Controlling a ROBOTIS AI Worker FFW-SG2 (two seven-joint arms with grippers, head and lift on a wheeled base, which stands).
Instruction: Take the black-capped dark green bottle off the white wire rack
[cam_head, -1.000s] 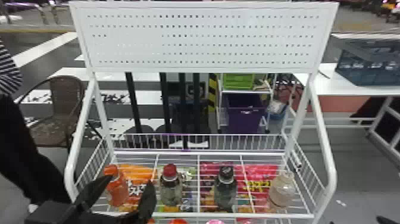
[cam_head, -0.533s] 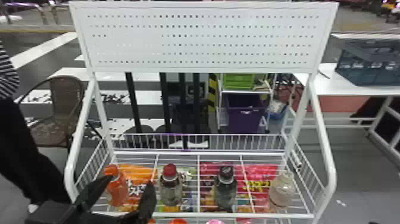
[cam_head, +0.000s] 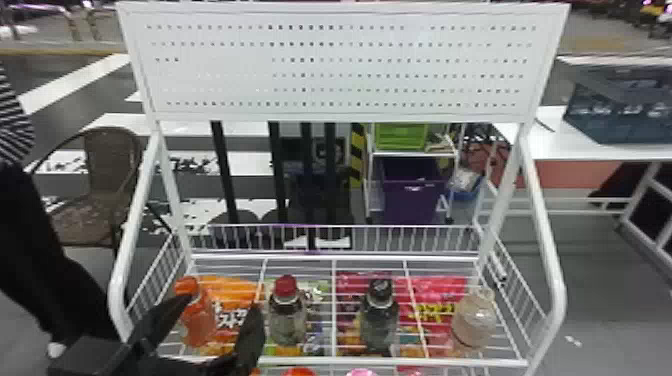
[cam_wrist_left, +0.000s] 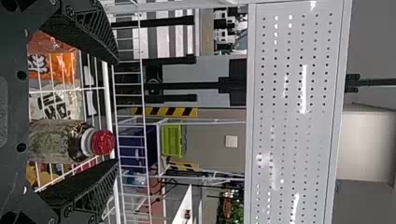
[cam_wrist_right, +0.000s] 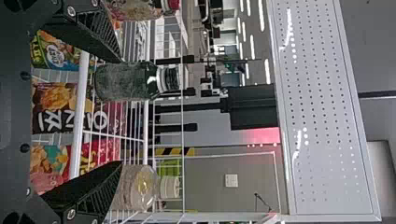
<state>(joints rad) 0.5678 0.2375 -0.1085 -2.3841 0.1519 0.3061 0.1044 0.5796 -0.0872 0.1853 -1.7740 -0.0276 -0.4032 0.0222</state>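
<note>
The black-capped dark green bottle (cam_head: 380, 316) stands upright on the white wire rack (cam_head: 350, 361), right of its middle. In the head view my left gripper (cam_head: 222, 301) is at the rack's left front, between the orange bottle and the red-capped one. Its own wrist view has the left gripper (cam_wrist_left: 116, 111) open, with the red-capped bottle (cam_wrist_left: 56, 141) beyond its fingers. The right gripper (cam_wrist_right: 120, 112) is open in the right wrist view; the dark green bottle (cam_wrist_right: 123, 81) stands ahead of it, nearer one finger, not gripped.
An orange bottle (cam_head: 196, 320) and a red-capped bottle (cam_head: 287, 317) stand left of the dark green one, a pale bottle (cam_head: 474, 320) to its right. Snack bags (cam_head: 235, 295) lie below the wires. A white perforated panel (cam_head: 345, 65) rises behind.
A small dark shape low at the head view's right has slipped down out of that view. The left gripper and the bottles have kept their places.
</note>
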